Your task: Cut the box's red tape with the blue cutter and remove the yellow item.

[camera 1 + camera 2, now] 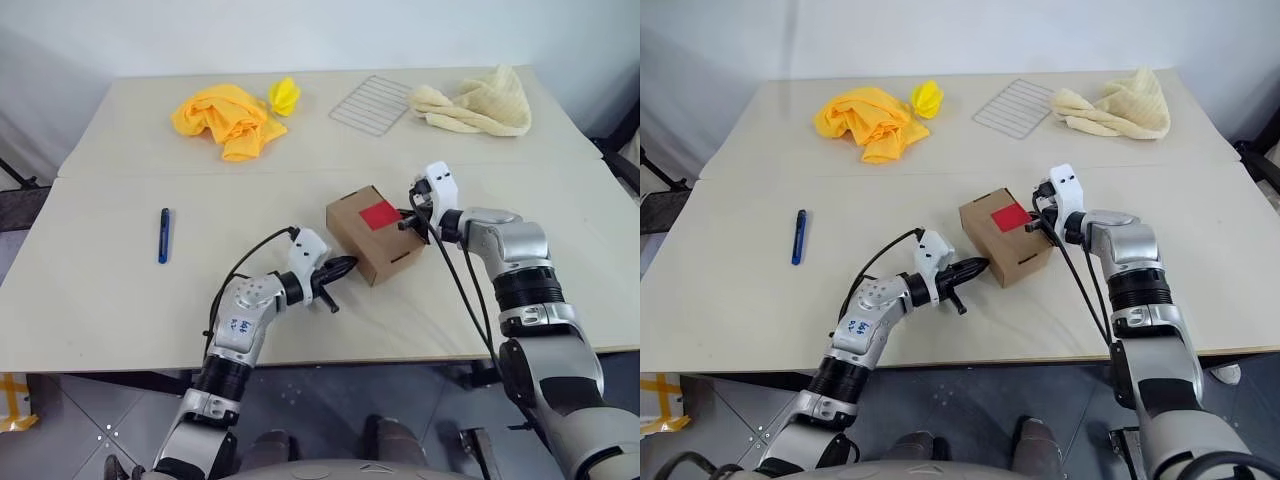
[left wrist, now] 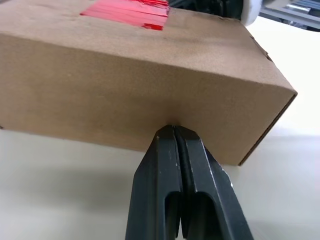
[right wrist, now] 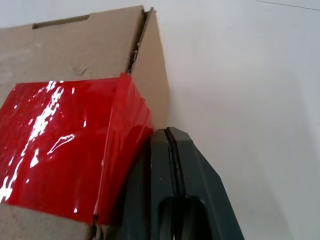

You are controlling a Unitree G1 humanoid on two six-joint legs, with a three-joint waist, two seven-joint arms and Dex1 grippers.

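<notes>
Left wrist view: left gripper (image 2: 173, 131), jaws together, touches the box (image 2: 150, 90) side; right gripper (image 3: 167, 134), jaws together, beside the red tape (image 3: 70, 150).

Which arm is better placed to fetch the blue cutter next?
Left. The blue cutter lies on the robot's left side of the table, beyond the left end effector; the right end effector is past the box.

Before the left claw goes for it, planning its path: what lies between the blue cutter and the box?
Only bare table, seen from the head views, between blue cutter and box.
</notes>
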